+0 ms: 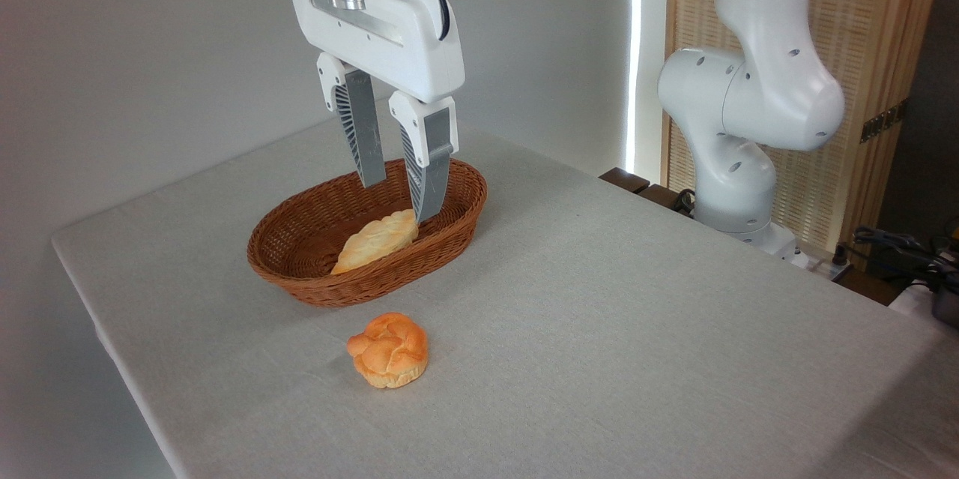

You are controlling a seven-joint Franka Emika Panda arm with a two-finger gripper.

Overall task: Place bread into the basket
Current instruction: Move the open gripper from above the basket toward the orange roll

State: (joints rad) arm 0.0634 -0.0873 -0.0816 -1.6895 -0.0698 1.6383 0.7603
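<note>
One gripper (pixel 398 200) in view, fingers parted and holding nothing, hanging high above the bun, in front of the basket (pixel 300 258), with its tips well above the height of the pale ridged loaf (pixel 377 239) inside. Bread (pixel 389 350) — the orange knotted bun — sitting on the table (pixel 637 329) just outside the basket's near rim, toward the near-left edge, untouched and well below the gripper.

Risks, as judged from this layout:
- Empty grasp — fingertips sit well clear of the loaf, already in the basket; closing from this spot would catch only air.
- Rim strike on the way across with the bun, if travel stays low; light wicker could slide or tip.
- Bun rounded and lumpy; an off-centre pinch could squeeze it out or roll it toward the table's near edge.
- Loaf fills the basket's middle; a bun dropped on top may roll off or perch against the wall.

Basket contents: one loaf, lying lengthwise along the floor. Nothing else seen inside.
</note>
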